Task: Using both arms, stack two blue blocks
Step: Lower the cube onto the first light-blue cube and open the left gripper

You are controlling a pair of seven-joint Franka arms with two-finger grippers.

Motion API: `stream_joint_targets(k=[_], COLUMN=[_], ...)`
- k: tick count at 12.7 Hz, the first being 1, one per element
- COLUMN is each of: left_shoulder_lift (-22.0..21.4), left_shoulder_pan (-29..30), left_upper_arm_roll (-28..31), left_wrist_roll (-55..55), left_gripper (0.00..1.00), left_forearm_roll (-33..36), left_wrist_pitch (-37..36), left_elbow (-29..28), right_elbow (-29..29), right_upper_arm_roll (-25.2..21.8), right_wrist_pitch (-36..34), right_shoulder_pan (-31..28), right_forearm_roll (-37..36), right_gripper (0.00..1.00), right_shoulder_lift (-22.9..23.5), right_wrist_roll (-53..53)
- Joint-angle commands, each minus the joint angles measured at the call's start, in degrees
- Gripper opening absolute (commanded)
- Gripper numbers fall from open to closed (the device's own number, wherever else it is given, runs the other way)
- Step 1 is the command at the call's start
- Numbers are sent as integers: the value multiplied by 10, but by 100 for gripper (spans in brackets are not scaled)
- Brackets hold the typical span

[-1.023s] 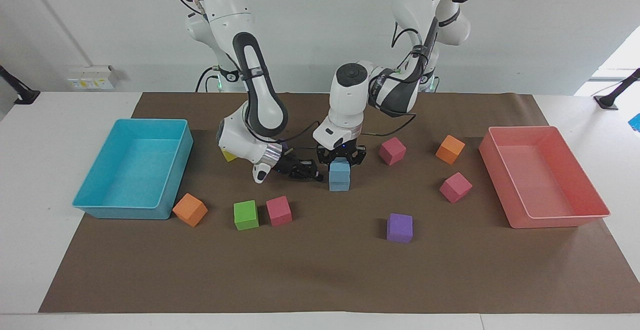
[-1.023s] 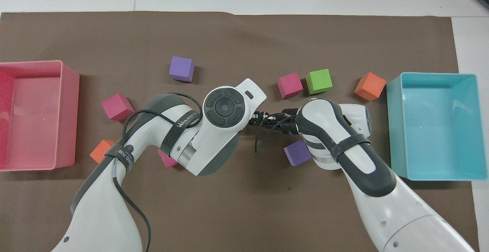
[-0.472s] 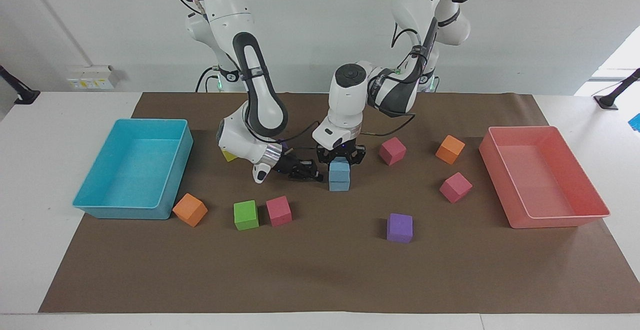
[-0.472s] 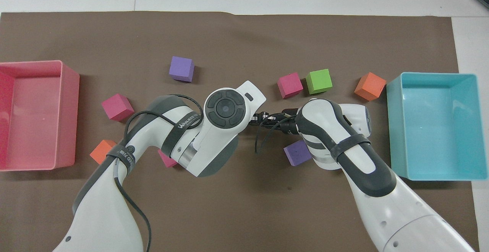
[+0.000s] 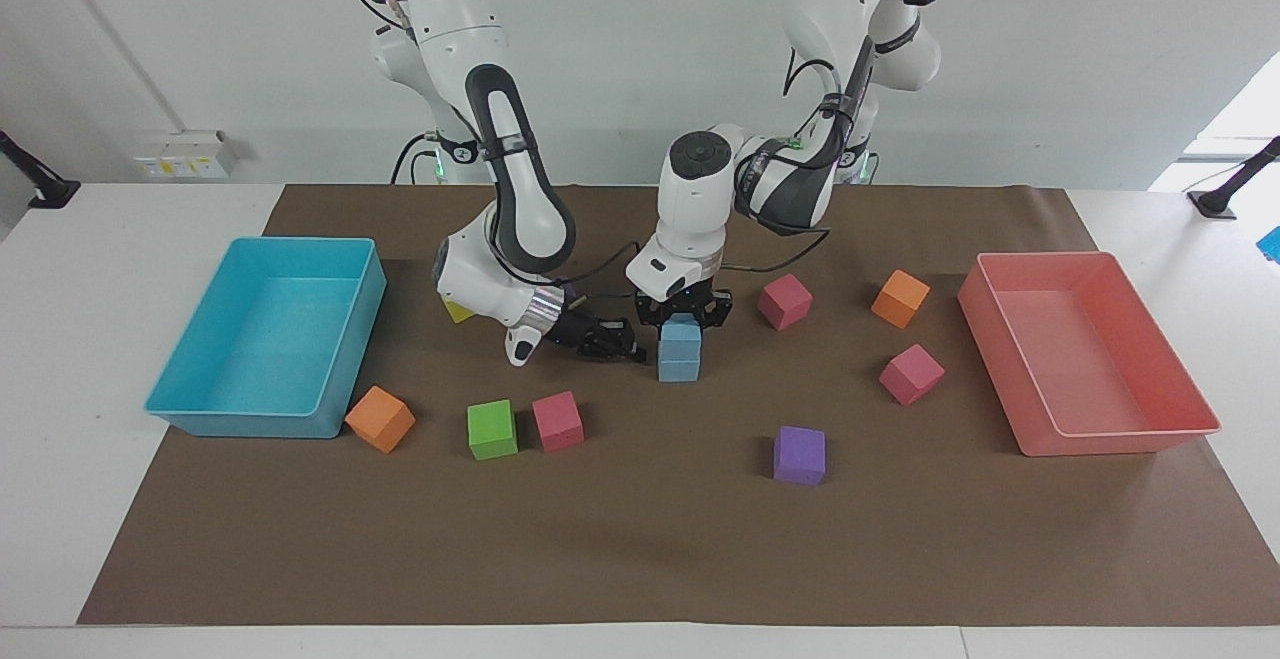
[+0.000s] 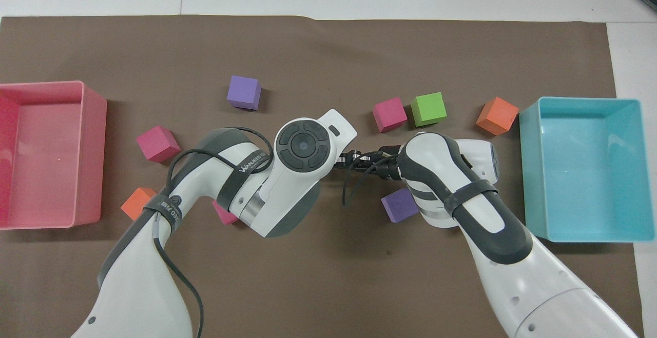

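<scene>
Two light blue blocks stand as a stack near the mat's middle, the upper blue block (image 5: 680, 341) resting on the lower blue block (image 5: 679, 370). My left gripper (image 5: 681, 324) points straight down and is shut on the upper block. My right gripper (image 5: 625, 349) lies low and sideways beside the stack, toward the right arm's end of the table, shut with nothing in it. In the overhead view the left arm's wrist (image 6: 302, 145) hides the stack, and the right gripper (image 6: 352, 159) shows just beside it.
A turquoise tray (image 5: 250, 424) sits at the right arm's end and a pink tray (image 5: 1120, 442) at the left arm's end. Orange (image 5: 380, 419), green (image 5: 492, 429), pink (image 5: 557, 421) and purple (image 5: 800, 455) cubes lie farther out. More cubes (image 5: 785, 301) are scattered toward the pink tray.
The left arm's wrist has shifted very slightly. Both grippers and the blue stack have held their places.
</scene>
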Motion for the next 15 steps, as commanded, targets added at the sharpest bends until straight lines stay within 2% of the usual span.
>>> stream_joint_targets(k=[1,2,4,7,10,12,14,15], left_shoulder_lift=[-10,-10,-10,-9,-7,-7,-5,-5], left_shoulder_pan=[-12,-12,-11,-10,-7,-5,-4,-4], left_upper_arm_roll=[11,11,11,10,10,10,11,12], left_wrist_roll=[-11,-13,-13,-14,-31,-32,-32,-31], left_gripper=[46,46,52,71,72,76,89,100], left_forearm_roll=[-5,-5,-5,-5,-5,-5,-5,-5], left_wrist_pitch=[-8,-5,-1,6,17,19,18,18], left_elbow=[-10,-10,-9,-9,-9,-8,-3,-2], right_elbow=[-5,-5,-5,-5,-5,-5,-5,-5], right_upper_arm_roll=[3,3,3,3,3,3,3,3], right_wrist_pitch=[11,11,11,11,11,11,11,13], right_shoulder_pan=[-1,-1,-1,-1,-1,-1,-1,-1], right_forearm_roll=[19,19,19,19,19,19,19,19], right_gripper=[0,0,0,0,0,0,0,0], right_shoulder_lift=[-1,-1,-1,-1,-1,-1,-1,-1], right_wrist_roll=[-22,-22,-22,-22,-22,-22,-22,-22])
